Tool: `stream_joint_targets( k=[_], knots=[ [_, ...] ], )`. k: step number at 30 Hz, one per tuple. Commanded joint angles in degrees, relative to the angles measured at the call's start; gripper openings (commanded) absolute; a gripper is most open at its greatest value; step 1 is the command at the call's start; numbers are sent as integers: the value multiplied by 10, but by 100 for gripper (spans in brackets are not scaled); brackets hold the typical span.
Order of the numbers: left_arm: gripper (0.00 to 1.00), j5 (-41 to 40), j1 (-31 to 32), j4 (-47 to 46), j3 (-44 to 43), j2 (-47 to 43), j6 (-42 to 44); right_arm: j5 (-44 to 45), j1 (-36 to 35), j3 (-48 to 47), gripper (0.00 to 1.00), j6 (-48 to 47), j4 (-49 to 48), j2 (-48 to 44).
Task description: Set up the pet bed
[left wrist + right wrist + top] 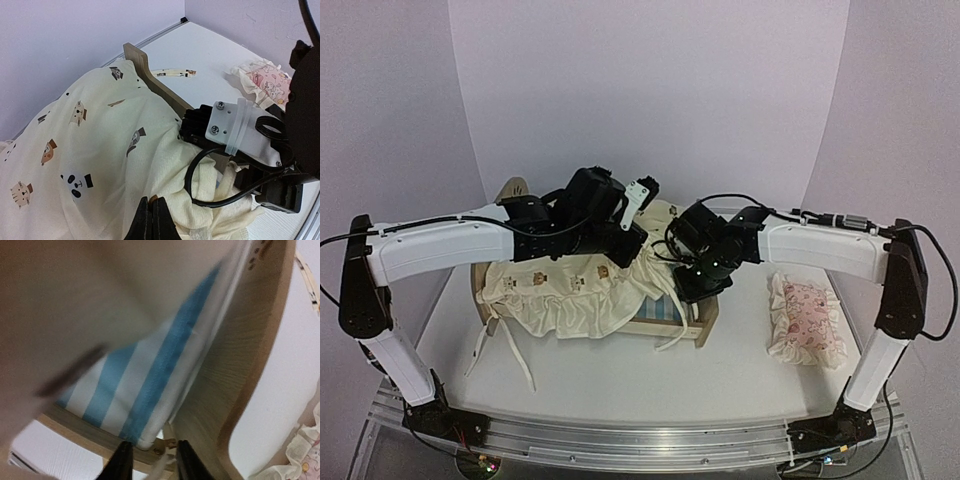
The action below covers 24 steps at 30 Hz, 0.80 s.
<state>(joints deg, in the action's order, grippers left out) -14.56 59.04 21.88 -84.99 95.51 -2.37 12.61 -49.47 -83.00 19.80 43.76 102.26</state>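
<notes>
The pet bed (708, 318) stands mid-table, and a cream animal-print cushion (570, 290) is draped over most of it. My left gripper (151, 207) is shut on a fold of that cushion (90, 150) near the wooden footboard (155, 82). My right gripper (152, 462) stands open at the bed's foot corner. A thin cream tie (161, 467) lies loose between its fingers. The blue-and-white striped mattress (150, 375) and the footboard (240, 365) fill the right wrist view. From above, both grippers (638, 250) (692, 290) are over the bed's right half.
A small pink ruffled pillow (807, 318) lies on the table to the right of the bed. Loose cushion ties (505, 350) trail off the bed's front left. Another tie (175, 73) lies on the table beyond the footboard. The headboard (512, 188) rises at the far left.
</notes>
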Motion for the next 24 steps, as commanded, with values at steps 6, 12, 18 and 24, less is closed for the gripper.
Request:
stream_joint_targets(
  k=[6,12,18,24],
  knots=[
    [0,10,-4,-35,-16,15,-7,-24,3,18,65,16,55,-100],
    [0,19,-4,-36,-30,33,-5,22,3,73,70,32,56,-174],
    [0,29,-4,-39,-40,47,-5,23,2,137,67,66,39,-197],
    [0,35,-4,-39,-44,54,-7,20,1,161,62,75,-8,-180]
  ],
)
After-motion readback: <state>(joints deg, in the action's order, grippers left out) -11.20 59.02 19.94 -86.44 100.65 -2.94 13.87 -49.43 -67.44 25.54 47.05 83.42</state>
